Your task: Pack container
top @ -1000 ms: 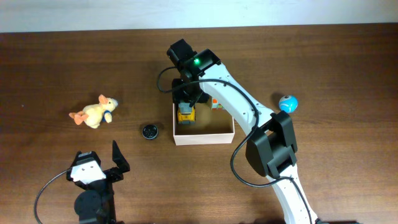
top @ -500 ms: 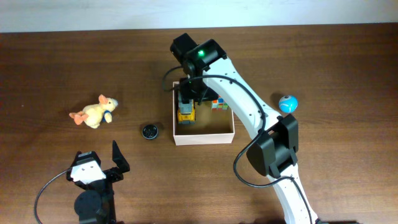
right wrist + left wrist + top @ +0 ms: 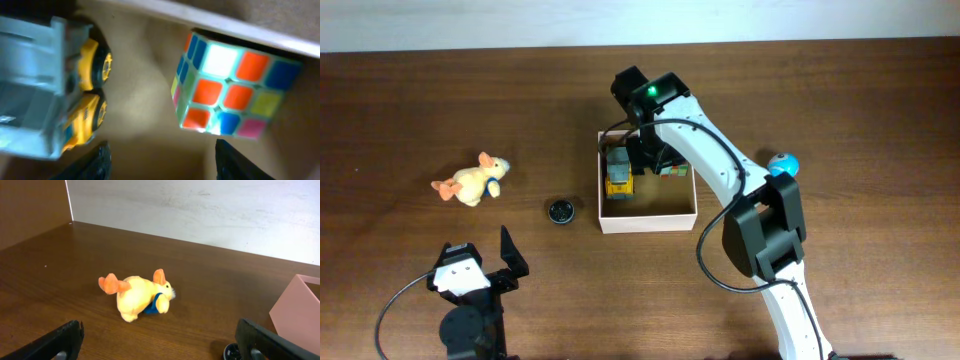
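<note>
Over the table from above, the container [image 3: 649,223] sits near the middle, its far wall toward the back edge. One yellow toy truck [image 3: 618,173] lies along its left wall and one colour cube [image 3: 672,170] is tucked into the far right corner, so the near right part of the floor is bare. The right gripper [image 3: 646,158] hangs over the far end, between the two toys. Three things lie loose outside: one plush duck [image 3: 472,180] well to the left, one small black round piece [image 3: 560,210] just left of the box, and one blue ball [image 3: 783,165] to the right. The left gripper [image 3: 480,257] waits at the near edge.

Left wrist now: the left gripper [image 3: 159,330] is spread wide and empty, with open wood up to the duck [image 3: 137,296] and the box corner [image 3: 300,311] at right.

Right wrist: the right gripper [image 3: 162,156] has its fingers apart, grasping nothing, with bare cardboard between the truck [image 3: 55,100] and the cube [image 3: 230,95].
</note>
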You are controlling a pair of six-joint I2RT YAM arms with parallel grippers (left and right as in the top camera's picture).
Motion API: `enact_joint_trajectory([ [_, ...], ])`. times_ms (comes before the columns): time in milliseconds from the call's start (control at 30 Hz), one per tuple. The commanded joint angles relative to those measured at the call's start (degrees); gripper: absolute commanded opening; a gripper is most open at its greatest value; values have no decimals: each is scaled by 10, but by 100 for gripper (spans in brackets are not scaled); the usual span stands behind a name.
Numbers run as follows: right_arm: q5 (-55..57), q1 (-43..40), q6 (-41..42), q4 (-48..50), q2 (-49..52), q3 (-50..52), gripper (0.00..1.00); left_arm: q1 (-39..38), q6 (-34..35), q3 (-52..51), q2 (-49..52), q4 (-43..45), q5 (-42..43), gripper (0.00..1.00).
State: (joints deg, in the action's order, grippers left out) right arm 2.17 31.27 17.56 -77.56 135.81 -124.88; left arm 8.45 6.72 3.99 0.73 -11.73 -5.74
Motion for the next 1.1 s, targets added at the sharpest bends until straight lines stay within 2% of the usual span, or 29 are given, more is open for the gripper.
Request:
enact_joint_trajectory([
  [0,9,-2,-13,14,-10,24,61,3,-1,-5,-1,2,10,99],
  [267,-31,-2,-22,72,-7,38,59,3,-1,-5,-1,2,10,99],
  [400,-41,-2,-21,88,-5,38,51,3,-1,-5,-1,2,10,99],
  [500,-47,-2,-21,92,-5,38,49,3,-1,-5,-1,2,10,99],
  [700,-54,-2,-21,93,-4,38,50,3,-1,-5,-1,2,10,99],
  [800,-53,-2,-21,92,-4,38,57,3,-1,-5,-1,2,10,99],
  [1067,-34,-2,-22,73,-4,38,57,3,-1,-5,-1,2,10,99],
])
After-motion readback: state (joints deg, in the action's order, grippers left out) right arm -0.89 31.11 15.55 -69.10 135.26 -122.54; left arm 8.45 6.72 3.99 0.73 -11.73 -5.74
